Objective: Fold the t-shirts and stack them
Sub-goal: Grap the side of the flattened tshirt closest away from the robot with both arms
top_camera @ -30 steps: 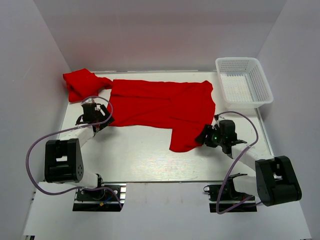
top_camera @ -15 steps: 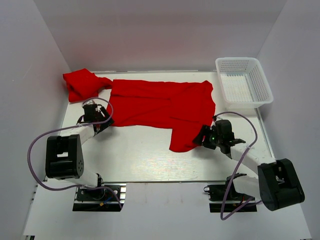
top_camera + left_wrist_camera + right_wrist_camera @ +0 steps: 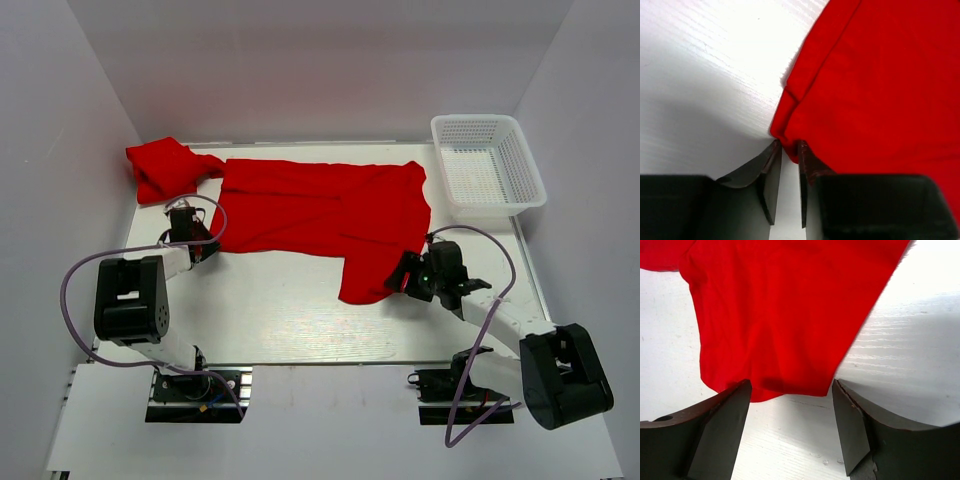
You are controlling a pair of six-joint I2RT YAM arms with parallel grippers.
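Note:
One red t-shirt (image 3: 320, 210) lies spread flat across the table's middle. A second t-shirt (image 3: 160, 168) sits crumpled at the back left corner. My left gripper (image 3: 208, 246) is at the spread shirt's near left corner. In the left wrist view its jaws (image 3: 789, 150) stand narrow, pinching a small fold of that corner (image 3: 787, 145) between the fingertips. My right gripper (image 3: 401, 278) is at the flap of cloth that hangs toward the near right. In the right wrist view it (image 3: 790, 390) is open, fingers flanking the hem (image 3: 790, 382), with nothing gripped.
A white mesh basket (image 3: 495, 207) stands at the back right, just beyond the spread shirt. White walls close in the table on the left, back and right. Both arm bases sit at the near edge with looping cables.
My left gripper's jaws closed from wide to narrow onto the shirt's corner. My right gripper opened wider and edged closer to the hem.

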